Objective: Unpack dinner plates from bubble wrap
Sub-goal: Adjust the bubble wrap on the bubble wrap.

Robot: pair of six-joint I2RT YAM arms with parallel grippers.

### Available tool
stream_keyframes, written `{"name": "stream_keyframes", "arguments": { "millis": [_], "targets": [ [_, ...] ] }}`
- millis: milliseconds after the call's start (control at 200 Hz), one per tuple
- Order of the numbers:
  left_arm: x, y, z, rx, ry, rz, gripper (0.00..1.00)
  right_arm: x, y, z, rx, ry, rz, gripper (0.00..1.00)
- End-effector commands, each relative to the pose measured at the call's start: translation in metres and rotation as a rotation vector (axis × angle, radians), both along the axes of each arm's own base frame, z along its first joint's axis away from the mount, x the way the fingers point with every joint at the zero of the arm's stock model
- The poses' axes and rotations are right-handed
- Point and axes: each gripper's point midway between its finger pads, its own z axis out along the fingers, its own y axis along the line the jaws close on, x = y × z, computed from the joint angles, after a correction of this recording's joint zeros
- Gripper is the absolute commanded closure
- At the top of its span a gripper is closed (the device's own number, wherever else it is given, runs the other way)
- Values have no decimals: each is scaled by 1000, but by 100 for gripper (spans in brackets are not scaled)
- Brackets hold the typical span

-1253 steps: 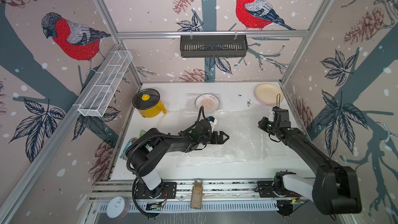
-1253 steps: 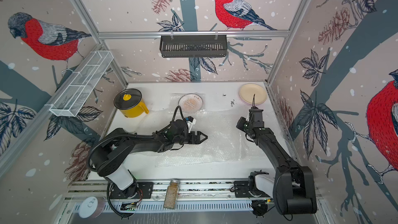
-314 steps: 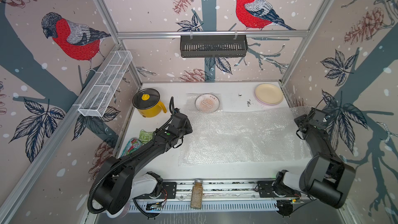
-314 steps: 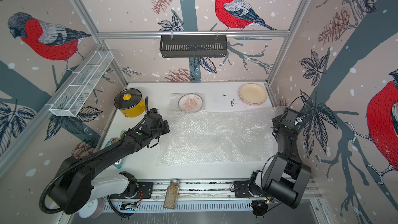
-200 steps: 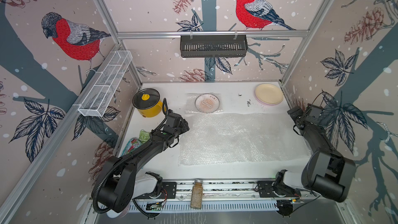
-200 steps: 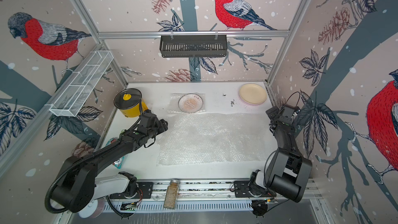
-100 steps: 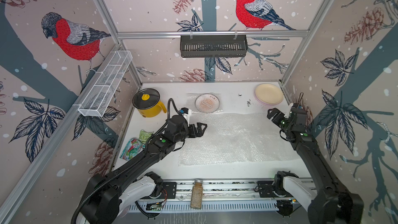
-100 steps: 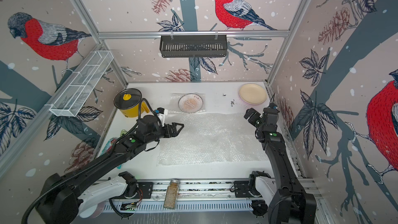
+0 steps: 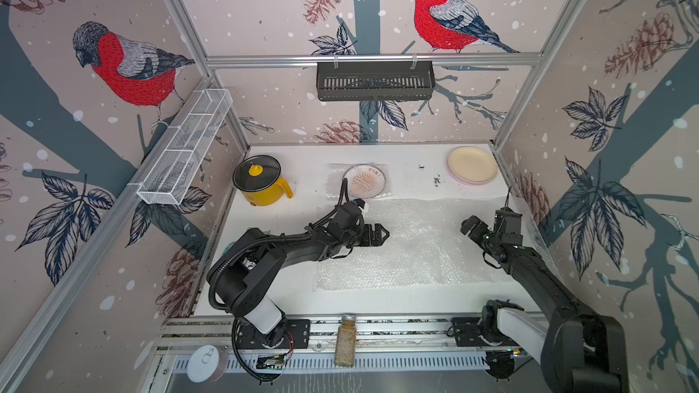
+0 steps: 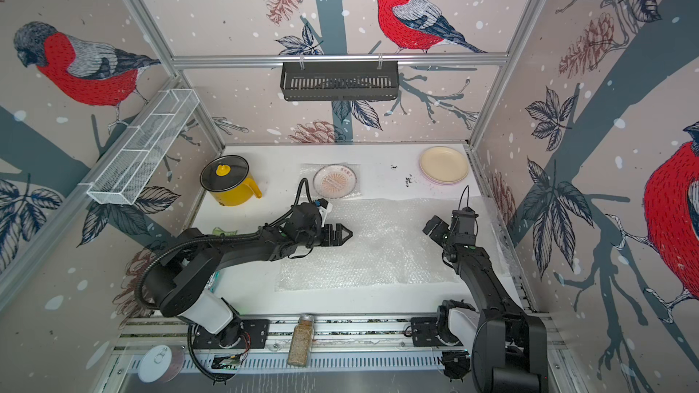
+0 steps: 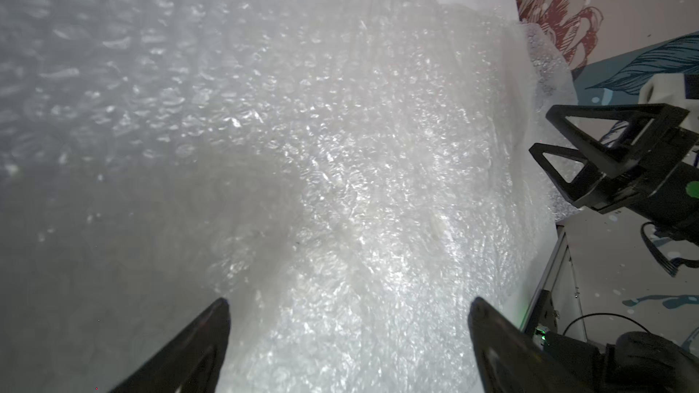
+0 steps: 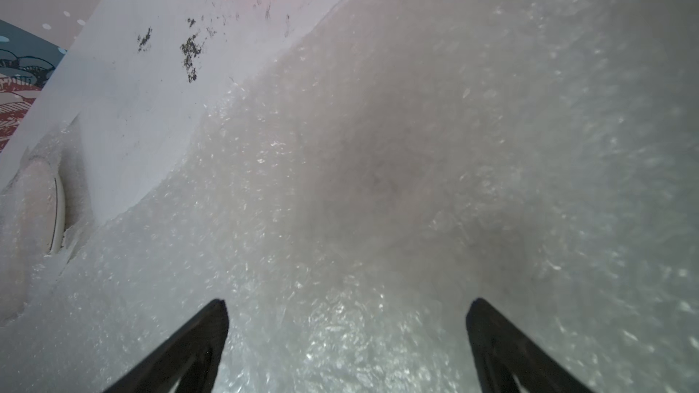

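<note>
Top views: left arm [image 9: 302, 247], right arm [image 9: 529, 270] low over bubble wrap [image 9: 416, 255], jaws wide, empty.

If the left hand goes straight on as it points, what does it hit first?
Probably the bubble wrap spread ahead of the open left hand; depth unclear. The right hand sits off that line.

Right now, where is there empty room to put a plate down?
Bare white table lies between the white plate with orange sunburst and the cream plate stack, and in a strip along the front edge of the clear bubble wrap sheet. The middle is crowded: wrap, left gripper and right gripper.
</note>
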Motion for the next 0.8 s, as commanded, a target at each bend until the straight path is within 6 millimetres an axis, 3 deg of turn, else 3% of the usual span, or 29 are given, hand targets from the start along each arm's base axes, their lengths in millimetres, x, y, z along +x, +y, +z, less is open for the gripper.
{"name": "stream_keyframes", "arguments": {
  "millis": [0,195,430,695,790],
  "targets": [
    [9,0,-3,-22,-11,34,4,9,8,0,47,-21,15,1],
    [4,24,-26,35,41,104,4,7,21,-10,84,-3,39,1],
    [-3,74,-43,72,108,212,4,1,42,-13,176,4,35,1],
    [-4,125,-35,100,109,309,4,-13,75,-19,214,-6,22,1],
    [1,136,-20,52,89,329,4,-13,78,-13,223,-47,12,1]
  ]
}}
